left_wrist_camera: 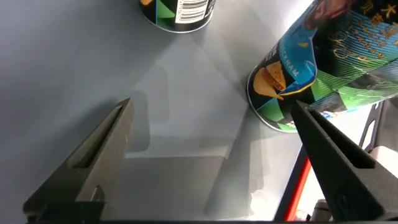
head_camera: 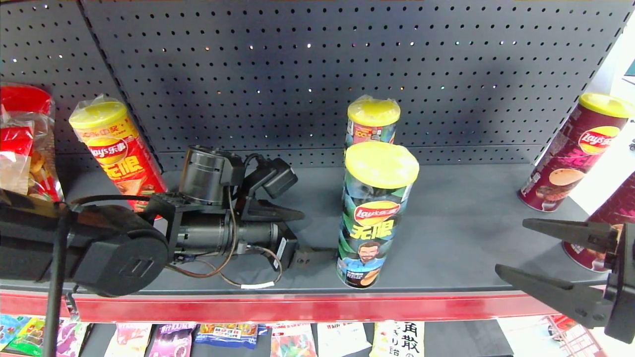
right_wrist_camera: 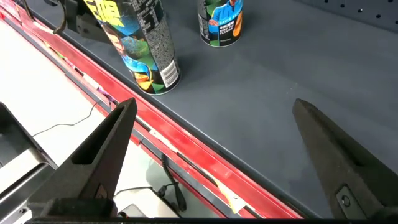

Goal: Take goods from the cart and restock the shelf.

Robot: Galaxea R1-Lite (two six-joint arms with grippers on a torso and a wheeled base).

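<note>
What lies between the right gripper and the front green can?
Only bare shelf separates right gripper and front green can, in head and right wrist views.

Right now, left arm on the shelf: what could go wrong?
1. The left gripper, jaws open, sits close beside the front green can, which stands near the shelf edge; a sideways swing could tip it off.
2. The right gripper hangs near the dark red cans and could clip one moving in.

Yellow-lidded green-and-black can (head_camera: 374, 223), red can (head_camera: 124, 158), maroon can (head_camera: 570, 153), dark grey shelf (head_camera: 471, 228) with red edge
</note>
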